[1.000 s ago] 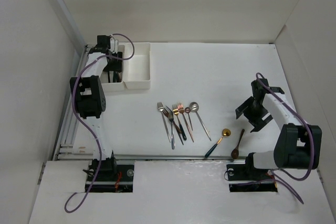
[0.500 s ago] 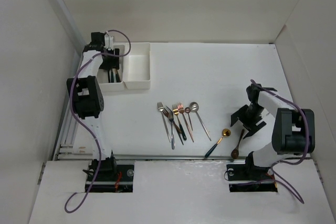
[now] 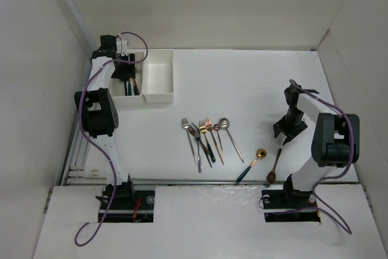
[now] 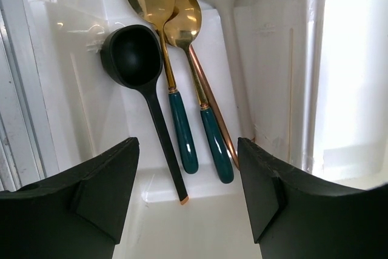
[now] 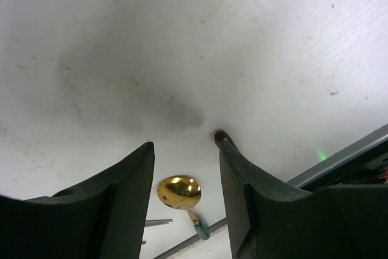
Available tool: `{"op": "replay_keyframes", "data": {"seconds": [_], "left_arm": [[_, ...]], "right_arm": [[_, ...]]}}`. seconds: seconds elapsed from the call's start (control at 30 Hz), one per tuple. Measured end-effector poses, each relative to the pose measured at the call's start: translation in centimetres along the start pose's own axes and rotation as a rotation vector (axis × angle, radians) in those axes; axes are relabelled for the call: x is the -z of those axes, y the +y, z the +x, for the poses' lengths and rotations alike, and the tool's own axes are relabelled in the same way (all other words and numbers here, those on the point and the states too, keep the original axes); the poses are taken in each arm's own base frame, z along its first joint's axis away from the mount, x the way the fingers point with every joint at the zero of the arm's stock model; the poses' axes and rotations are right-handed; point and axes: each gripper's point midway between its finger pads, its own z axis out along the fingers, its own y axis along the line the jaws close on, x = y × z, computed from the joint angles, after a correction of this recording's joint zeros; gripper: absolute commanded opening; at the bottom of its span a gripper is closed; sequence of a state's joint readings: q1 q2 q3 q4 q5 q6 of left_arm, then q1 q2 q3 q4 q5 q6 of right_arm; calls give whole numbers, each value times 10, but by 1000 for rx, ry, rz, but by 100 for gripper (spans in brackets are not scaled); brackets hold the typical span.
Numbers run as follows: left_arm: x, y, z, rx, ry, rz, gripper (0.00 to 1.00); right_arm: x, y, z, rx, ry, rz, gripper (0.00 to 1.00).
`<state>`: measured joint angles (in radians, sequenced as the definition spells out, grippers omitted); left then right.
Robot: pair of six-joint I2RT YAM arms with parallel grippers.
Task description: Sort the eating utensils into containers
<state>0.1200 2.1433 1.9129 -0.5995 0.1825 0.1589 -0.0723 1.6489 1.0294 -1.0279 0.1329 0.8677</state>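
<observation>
Several forks and a silver spoon point(image 3: 205, 141) lie loose in a cluster at the table's middle. To their right lie a gold spoon point(image 3: 254, 162) point(image 5: 179, 191) with a dark green handle and a copper spoon point(image 3: 276, 163). My right gripper point(image 3: 285, 128) point(image 5: 185, 144) is low over the table at the copper spoon's handle tip point(image 5: 219, 136). Its jaws are open; the tip lies against the right finger's end, not between them. My left gripper point(image 3: 127, 71) point(image 4: 188, 192) hangs open and empty over the left container point(image 3: 130, 100) point(image 4: 200, 222). In it lie a black spoon point(image 4: 136, 59), two gold spoons point(image 4: 176, 22) and a copper one.
The right container point(image 3: 159, 77) adjoins the left one at the table's back left. A metal rail point(image 3: 182, 181) runs along the near table edge just beyond the gold and copper spoons. White walls close in the left, back and right sides.
My right gripper has swung left and down to the copper spoon's handle end, its jaws narrowing. My left gripper shifted slightly back-left over the bin and opened a little wider.
</observation>
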Motion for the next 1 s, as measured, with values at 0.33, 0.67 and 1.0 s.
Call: {"op": "replay_keyframes", "data": {"seconds": [0.33, 0.67, 1.0], "left_arm": [[2, -2, 2, 0, 10, 9, 63], [15, -7, -5, -4, -15, 30, 63], [34, -10, -16, -13, -56, 36, 63]], "right_arm": [[1, -3, -2, -6, -7, 20, 86], [12, -26, 20, -100, 14, 33, 79], [-8, -38, 63, -229, 144, 30, 77]]}}
